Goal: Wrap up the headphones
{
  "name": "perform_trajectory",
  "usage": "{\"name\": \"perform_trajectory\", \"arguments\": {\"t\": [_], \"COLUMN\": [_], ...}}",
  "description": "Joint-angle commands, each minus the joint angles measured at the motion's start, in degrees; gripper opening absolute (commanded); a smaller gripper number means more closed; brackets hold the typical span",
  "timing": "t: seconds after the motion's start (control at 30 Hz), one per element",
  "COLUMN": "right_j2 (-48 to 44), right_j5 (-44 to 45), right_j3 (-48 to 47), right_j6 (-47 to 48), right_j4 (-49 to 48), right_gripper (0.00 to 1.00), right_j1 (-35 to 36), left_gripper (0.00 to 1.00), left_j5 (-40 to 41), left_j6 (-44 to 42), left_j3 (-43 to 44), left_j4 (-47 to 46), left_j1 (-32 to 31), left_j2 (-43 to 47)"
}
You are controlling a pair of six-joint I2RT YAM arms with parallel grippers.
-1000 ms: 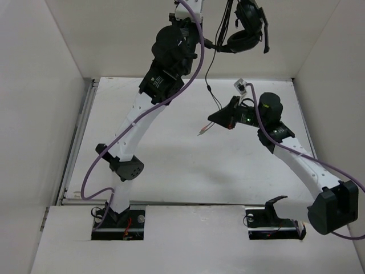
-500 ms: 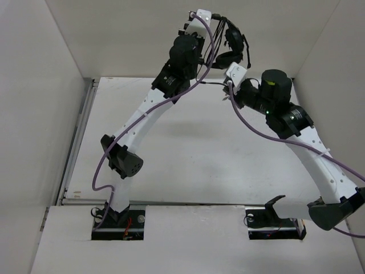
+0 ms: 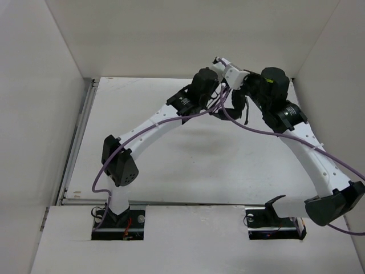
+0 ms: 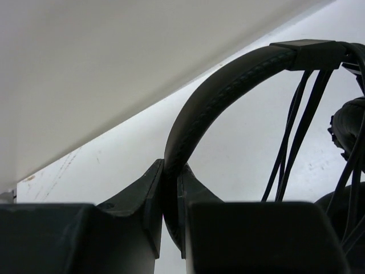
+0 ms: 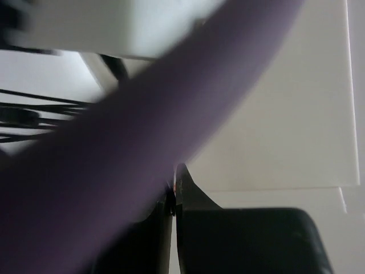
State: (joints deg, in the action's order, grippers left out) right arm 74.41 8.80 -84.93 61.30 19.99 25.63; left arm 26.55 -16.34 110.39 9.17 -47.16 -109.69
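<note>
Between left jaws, headphones [image 4: 228, 77] headband

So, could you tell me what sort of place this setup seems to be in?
Most likely a lab robot test cell: plain white walls box in a white table, a left arm and right arm are bolted at its near edge, and purple cabling runs along them.
</note>
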Motion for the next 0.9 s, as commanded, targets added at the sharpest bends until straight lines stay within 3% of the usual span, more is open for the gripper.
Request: {"name": "perform_trajectory", "arguments": {"t": [0.0, 0.6, 0.87], "right_j2": [-0.32, 0.74, 0.12], "right_j5": [4.65, -16.87, -20.22], "right_j3": [0.9, -3.66, -8.85], "right_j6": [3.22, -25.51, -27.37], "right_j4": [-10.93, -7.51, -5.4], "right_gripper": [0.02, 0.02, 0.02], "right_j1": [-3.6, -18.38, -18.2], "left_gripper": [0.0, 0.0, 0.0], "left_j5": [-1.84, -12.65, -14.94], "left_j6": [3.24, 8.43, 8.96], "left_j3": [-0.79, -2.11, -3.52], "left_j4": [-2.14, 5.42, 7.35], "left_j1": [-1.05, -2.89, -3.16], "left_j2": [10.72, 17.05, 16.88]}}
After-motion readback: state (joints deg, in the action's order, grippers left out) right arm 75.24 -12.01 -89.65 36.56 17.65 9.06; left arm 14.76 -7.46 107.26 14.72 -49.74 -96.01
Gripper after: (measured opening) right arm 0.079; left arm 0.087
